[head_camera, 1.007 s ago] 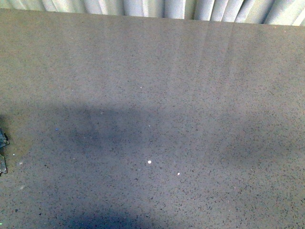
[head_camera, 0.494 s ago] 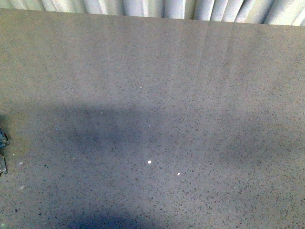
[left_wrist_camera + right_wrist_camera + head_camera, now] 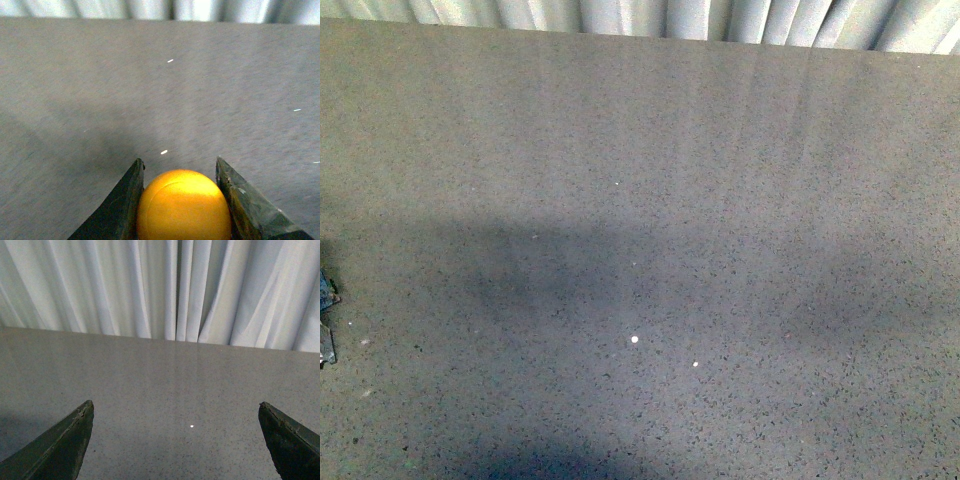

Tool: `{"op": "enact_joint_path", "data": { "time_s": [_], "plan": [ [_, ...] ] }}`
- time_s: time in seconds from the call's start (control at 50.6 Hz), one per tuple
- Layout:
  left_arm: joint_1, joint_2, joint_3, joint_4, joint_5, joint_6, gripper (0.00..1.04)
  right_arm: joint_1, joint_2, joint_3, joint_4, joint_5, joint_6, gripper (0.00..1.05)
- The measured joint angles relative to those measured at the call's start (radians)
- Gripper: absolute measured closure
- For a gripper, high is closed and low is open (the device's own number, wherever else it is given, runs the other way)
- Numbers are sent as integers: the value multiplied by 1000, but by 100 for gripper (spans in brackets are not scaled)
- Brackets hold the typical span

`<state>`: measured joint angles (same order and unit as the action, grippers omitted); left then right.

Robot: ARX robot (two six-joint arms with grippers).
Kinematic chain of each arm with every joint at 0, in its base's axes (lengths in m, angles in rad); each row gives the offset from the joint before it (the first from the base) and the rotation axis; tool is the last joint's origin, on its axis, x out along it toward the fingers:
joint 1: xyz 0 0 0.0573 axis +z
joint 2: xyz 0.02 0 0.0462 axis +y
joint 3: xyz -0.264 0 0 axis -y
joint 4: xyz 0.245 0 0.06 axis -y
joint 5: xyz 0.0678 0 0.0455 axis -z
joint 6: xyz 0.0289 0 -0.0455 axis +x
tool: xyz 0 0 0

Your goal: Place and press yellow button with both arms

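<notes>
yellow button (image 3: 184, 205): clamped by left gripper (image 3: 180, 162), base cut off | right gripper (image 3: 175, 405): spread wide, only tips seen | bench (image 3: 720, 150): dark sliver cropped at left edge

Speckled grey tabletop (image 3: 720, 150), pleated white curtain (image 3: 165, 290) behind.
You see the curtain hanging along the far edge, two tiny white specks (image 3: 634, 340) on the surface, and broad shadows across it.

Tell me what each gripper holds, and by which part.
The left gripper clamps the yellow button by the sides of its domed cap. The right gripper is open and holds nothing.
</notes>
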<state>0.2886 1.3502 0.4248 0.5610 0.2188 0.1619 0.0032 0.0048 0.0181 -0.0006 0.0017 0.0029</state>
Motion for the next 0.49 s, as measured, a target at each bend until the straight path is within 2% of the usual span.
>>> {"op": "enact_joint_path", "data": {
  "time_s": [0.059, 0.079, 0.158, 0.355, 0.494],
  "plan": [
    [-130, -3, 22, -1, -28, -42, 71, 0, 0, 0, 0, 0, 0, 9],
    [-322, 39, 51, 19, -77, -101, 71, 0, 0, 0, 0, 0, 0, 9],
    [-498, 125, 79, 62, -124, -134, 71, 0, 0, 0, 0, 0, 0, 9],
    [-712, 322, 135, 146, -190, -161, 71, 0, 0, 0, 0, 0, 0, 9],
    [-775, 432, 172, 190, -219, -172, 71, 0, 0, 0, 0, 0, 0, 9]
  ]
}}
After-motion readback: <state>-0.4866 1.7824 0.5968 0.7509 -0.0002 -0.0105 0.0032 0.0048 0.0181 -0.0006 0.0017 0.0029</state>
